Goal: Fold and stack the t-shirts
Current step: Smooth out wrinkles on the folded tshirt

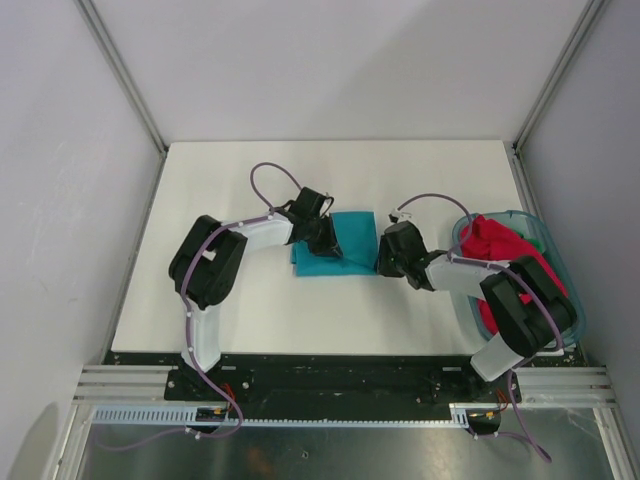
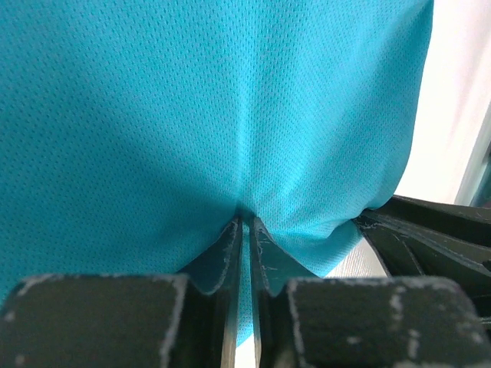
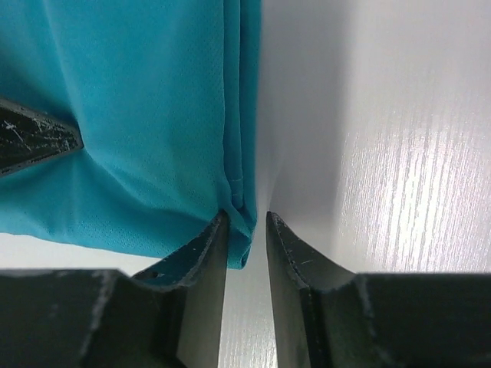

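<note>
White tabletop (image 1: pixel 250 320) fills the overhead view. The folded teal-blue t-shirt (image 1: pixel 355 242) lies at its centre, between the left gripper (image 1: pixel 328 242) and the right gripper (image 1: pixel 384 260). A magenta-red t-shirt (image 1: pixel 495 245) sits in the basket (image 1: pixel 530 220) at right. Left wrist view: fingers (image 2: pixel 228 245) are pressed together, pinching teal cloth. Right wrist view: the jaws stand parted, with the shirt's folded edge in the gap.

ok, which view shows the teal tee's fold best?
Top external: the whole teal tee shows as a folded rectangle on the table. Left wrist gives only close-up mesh, pinched in the left gripper. Right wrist shows just one folded edge at the right gripper.
</note>
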Robot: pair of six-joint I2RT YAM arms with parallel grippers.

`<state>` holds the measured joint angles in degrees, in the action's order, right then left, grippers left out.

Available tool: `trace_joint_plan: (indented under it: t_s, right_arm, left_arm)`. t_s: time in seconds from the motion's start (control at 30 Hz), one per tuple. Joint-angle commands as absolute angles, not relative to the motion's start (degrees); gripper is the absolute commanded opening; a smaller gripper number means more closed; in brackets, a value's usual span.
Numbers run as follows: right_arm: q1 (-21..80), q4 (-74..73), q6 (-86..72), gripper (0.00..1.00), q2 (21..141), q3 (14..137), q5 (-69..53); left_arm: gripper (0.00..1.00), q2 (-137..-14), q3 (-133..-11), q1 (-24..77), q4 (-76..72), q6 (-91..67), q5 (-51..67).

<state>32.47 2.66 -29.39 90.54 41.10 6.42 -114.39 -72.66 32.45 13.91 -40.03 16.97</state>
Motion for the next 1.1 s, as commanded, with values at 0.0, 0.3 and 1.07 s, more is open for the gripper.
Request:
trace_joint_plan:
  t_s: [0.0,0.3,1.07]
  right_arm:
    - [31.72,-0.43,-31.22,0.30,92.80,41.81,7.26]
    - [30.61,-9.99,-31.17,0.29,87.15,43.98,8.95]
    - [36.52,-13.37,-32.25,0.30,92.15,57.39,7.67]
  left_arm:
    - [0.13,-114.61,-74.08,31.81,13.32,-38.61,16.76]
    - [0.15,-113.44,-74.13,31.81,13.35,-38.27,17.37]
    - [0.13,-103.57,-62.87,32.42,13.04,-39.14,17.43]
